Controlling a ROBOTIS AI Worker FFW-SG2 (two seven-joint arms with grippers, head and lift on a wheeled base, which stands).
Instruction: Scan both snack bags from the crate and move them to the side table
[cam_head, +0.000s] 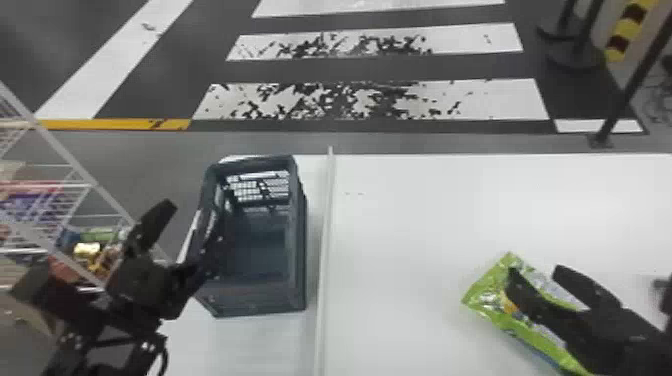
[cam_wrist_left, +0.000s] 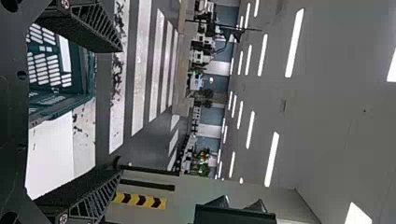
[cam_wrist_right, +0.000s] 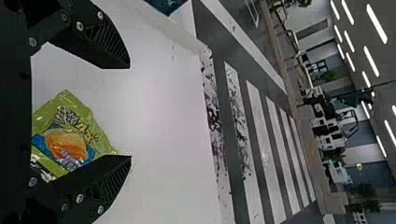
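One green snack bag (cam_head: 487, 290) flat on white table (cam_head: 410, 225), beneath right gripper (cam_wrist_right: 130, 112). Fingers wide apart, no grip on bag. Left gripper (cam_wrist_left: 122, 111) likewise spread, holding nothing, just beside crate (cam_head: 255, 300). Looks like set-down step, though cannot rule out pick-up. If set down, calls for backing right gripper straight up, clear of bag, without dragging it along.

A wide passage crosses the tabletop (cam_head: 400, 225) between the crate (cam_head: 297, 260) and the right end effector (cam_head: 535, 272), with 1 pale strip (cam_head: 326, 260) beside the crate. The crate's walls and the left end effector (cam_head: 192, 225) obstruct the left side.
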